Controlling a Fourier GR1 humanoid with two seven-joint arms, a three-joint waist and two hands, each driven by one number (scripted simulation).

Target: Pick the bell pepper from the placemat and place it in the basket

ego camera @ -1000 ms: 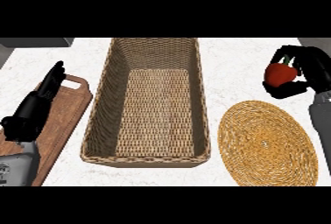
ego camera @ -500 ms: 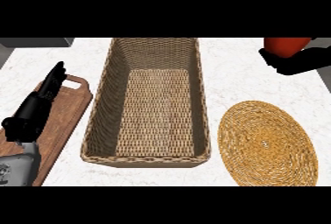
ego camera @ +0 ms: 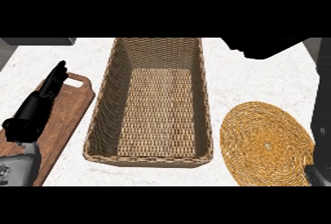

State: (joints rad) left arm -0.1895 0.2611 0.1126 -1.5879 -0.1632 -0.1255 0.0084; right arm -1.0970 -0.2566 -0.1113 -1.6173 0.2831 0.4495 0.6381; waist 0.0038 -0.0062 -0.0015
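While left hand (ego camera: pixel 37 110) rests, basket (ego camera: pixel 101 114), placemat (ego camera: pixel 268 141).

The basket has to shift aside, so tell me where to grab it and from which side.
Pinch the basket by the rim of its left long wall, coming from above: it is open-topped and empty, so fingers can probably drop inside with the thumb outside. The left hand hangs just beside that wall, over the cutting board.

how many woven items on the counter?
2. The basket at centre, and the round placemat to its right, apart from it. None looks hidden.
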